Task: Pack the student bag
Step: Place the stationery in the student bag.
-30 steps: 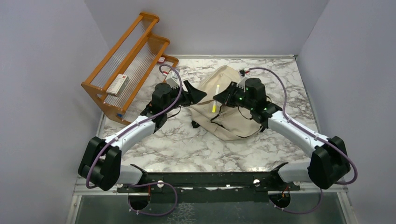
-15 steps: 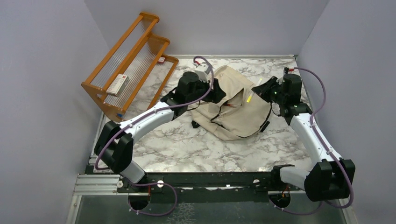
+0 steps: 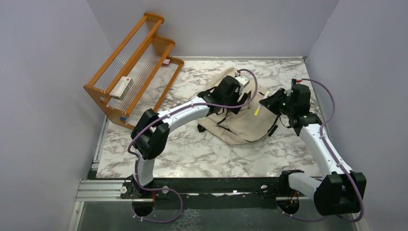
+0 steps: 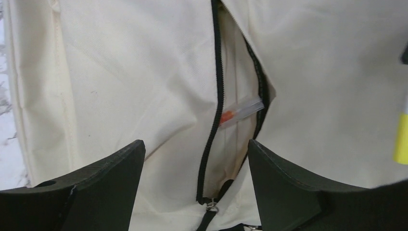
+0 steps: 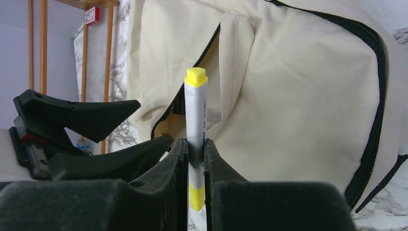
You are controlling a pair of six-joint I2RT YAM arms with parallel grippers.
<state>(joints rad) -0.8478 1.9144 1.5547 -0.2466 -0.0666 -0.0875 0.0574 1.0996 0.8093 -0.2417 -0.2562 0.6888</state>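
Canvas this soft, we judge, leaves the student bag (image 3: 246,127) floppy, so our wide-spread left gripper (image 4: 195,149) should pinch its zipper edge (image 4: 215,96) while the right gripper (image 5: 196,144) clamps a highlighter (image 5: 196,103).

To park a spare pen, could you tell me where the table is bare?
Bare marble lies between the bag and the arm bases, and behind the bag by the wall. Crowded: at the bag, with left claw and right claw, and near the rack.

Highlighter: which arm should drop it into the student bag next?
Right. The right gripper clamps the highlighter beside the student bag; the left gripper hangs open, empty, over the zip opening.
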